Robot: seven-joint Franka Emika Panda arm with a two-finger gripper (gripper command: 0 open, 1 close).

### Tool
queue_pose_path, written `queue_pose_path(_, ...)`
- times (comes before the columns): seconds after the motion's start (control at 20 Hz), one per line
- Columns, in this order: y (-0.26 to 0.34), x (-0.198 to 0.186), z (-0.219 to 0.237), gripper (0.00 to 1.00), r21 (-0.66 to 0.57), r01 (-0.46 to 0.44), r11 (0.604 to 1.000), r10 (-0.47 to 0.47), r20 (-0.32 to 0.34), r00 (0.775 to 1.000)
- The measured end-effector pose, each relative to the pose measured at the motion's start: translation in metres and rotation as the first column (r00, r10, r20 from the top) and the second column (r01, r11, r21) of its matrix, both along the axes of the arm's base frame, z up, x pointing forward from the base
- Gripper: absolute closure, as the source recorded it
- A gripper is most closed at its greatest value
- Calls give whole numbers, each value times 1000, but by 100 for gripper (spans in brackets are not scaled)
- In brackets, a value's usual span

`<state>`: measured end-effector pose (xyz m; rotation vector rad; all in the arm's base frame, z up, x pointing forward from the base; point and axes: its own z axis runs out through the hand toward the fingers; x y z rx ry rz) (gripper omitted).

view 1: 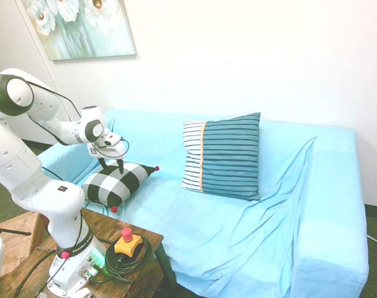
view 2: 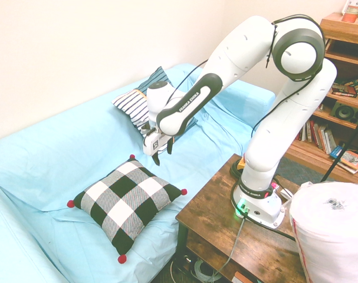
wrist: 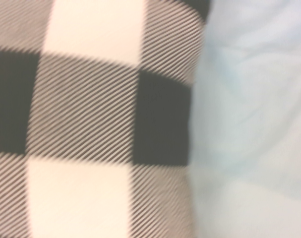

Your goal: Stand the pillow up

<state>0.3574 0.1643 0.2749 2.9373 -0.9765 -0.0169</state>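
The black-and-white checked pillow (view 1: 113, 180) (view 2: 127, 200) lies flat on the sofa seat near its end, red pom-poms at its corners. It fills most of the blurred wrist view (wrist: 90, 119), with blue sofa cover beside it. My gripper (view 1: 111, 165) (view 2: 160, 155) hangs fingers down just above the pillow's far edge, open, with nothing between its fingers.
A larger teal-and-white striped pillow (view 1: 223, 155) (view 2: 144, 109) leans upright against the sofa back (view 1: 300, 133). A wooden side table (view 2: 237, 230) stands against the sofa front. A bookshelf (view 2: 338, 118) is behind the arm. A white roll (view 2: 335, 233) sits at the front.
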Motion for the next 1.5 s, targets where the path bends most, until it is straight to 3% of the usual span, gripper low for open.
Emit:
queue_pose_path(0.55,119,-96,-113,0,-50,-130,990,125,-92,988)
queue_pose_path(1.1,154,-60,-201,0,-33,-75,997,75,-14,997)
queue_pose_path(1.35,163,-46,-189,0,-53,-51,997,55,78,995)
queue_pose_path(1.5,172,-25,-153,0,-40,-33,999,39,146,989)
